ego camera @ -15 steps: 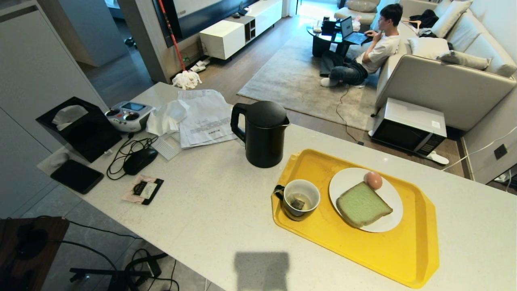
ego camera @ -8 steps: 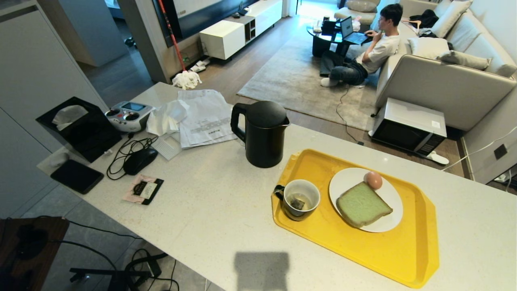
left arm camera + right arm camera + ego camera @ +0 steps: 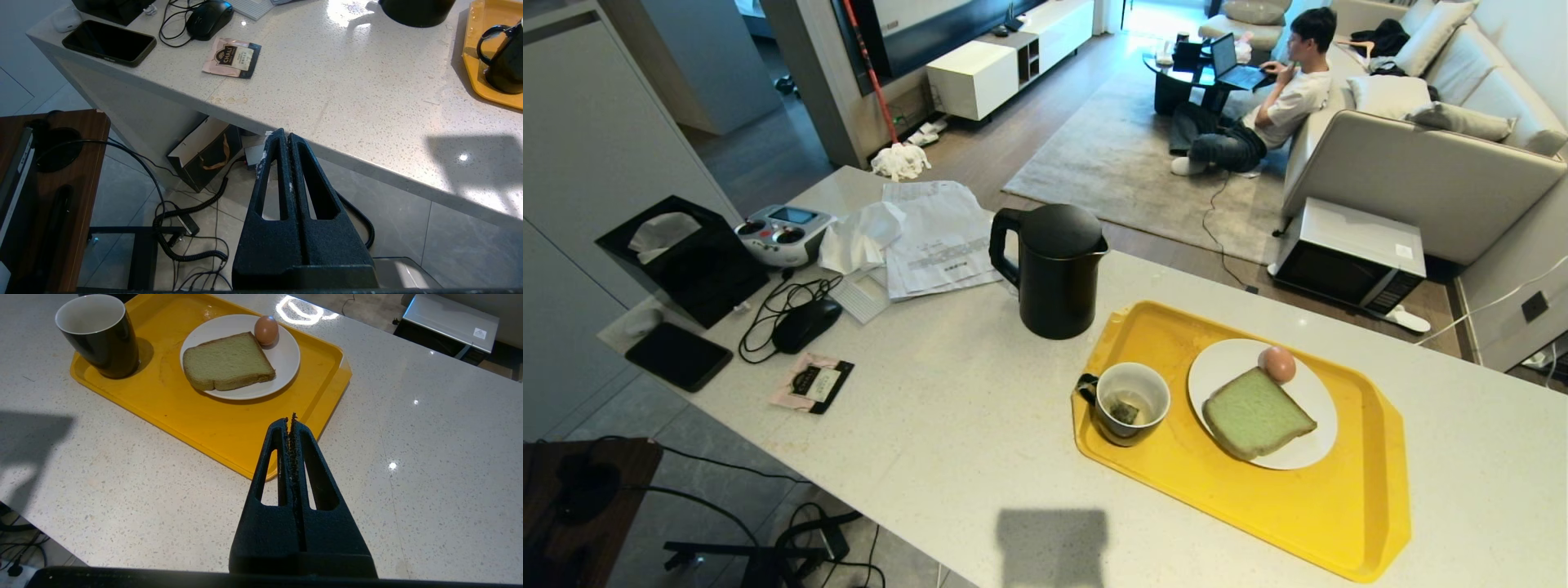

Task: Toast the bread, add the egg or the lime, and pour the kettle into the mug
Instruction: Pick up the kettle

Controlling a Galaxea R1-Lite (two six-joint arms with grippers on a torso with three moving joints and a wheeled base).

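The pale green bread [image 3: 1255, 414] [image 3: 227, 361] lies on a white plate [image 3: 1307, 453] with the pinkish egg [image 3: 1277, 363] [image 3: 266, 329] beside it. The black mug [image 3: 1129, 403] [image 3: 99, 337] with a tea bag inside stands left of the plate on a yellow tray [image 3: 1298, 523]. The black kettle [image 3: 1052, 269] stands on the counter behind the tray. No lime shows. My left gripper [image 3: 284, 135] hangs shut and empty off the counter's near edge. Low over the counter near the tray's corner, my right gripper [image 3: 289, 420] is shut and empty. Neither arm shows in the head view.
At the counter's left end lie a phone [image 3: 677, 355], a mouse with cable [image 3: 805, 323], a tea packet [image 3: 812, 382], papers [image 3: 935, 237], a remote controller [image 3: 784, 233] and a tissue box [image 3: 682, 257]. A microwave [image 3: 1349, 257] sits on the floor beyond. A person sits by the sofa.
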